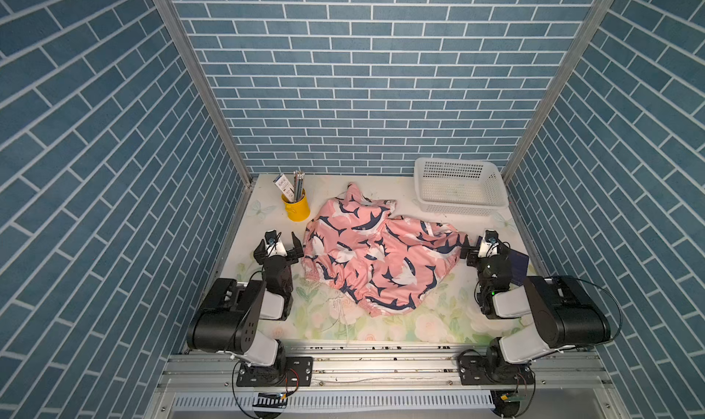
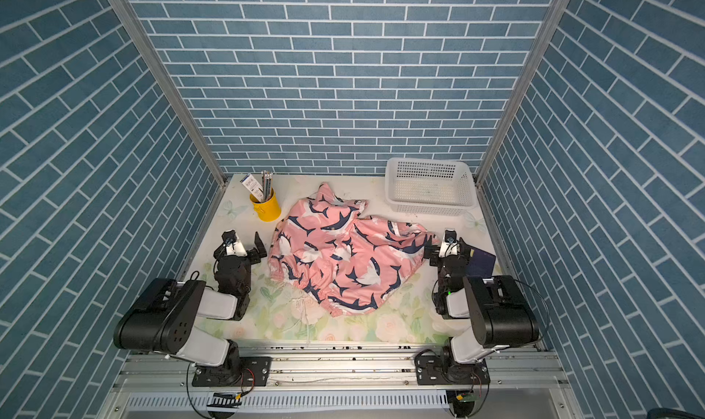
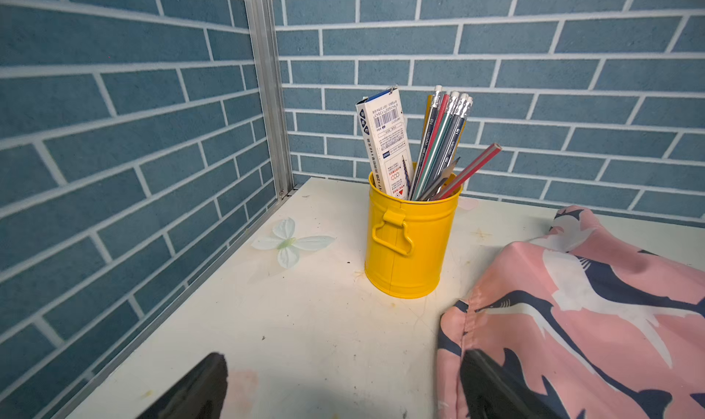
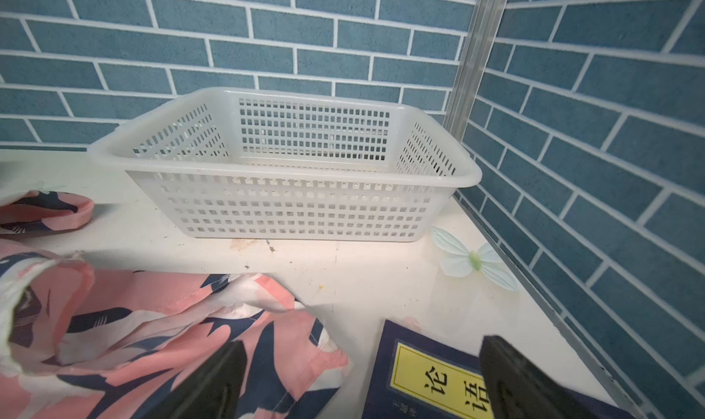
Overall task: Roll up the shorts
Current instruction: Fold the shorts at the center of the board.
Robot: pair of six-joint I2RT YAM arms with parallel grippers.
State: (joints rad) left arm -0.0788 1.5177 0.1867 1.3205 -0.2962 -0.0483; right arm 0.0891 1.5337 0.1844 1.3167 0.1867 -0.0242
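Got the shorts (image 1: 377, 253) lying crumpled, not rolled yet. Parked either side, both jaws wide open and empty, presumably to grab opposite edges.

blue brick-pattern walls (image 1: 374, 73) on three sides, metal corner posts (image 1: 206, 92), pale tabletop (image 1: 404, 207), seemingly floral-printed near front.

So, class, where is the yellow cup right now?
In a top view the yellow cup stands upright at the far left of the table, beside the shorts and just beyond the left gripper.
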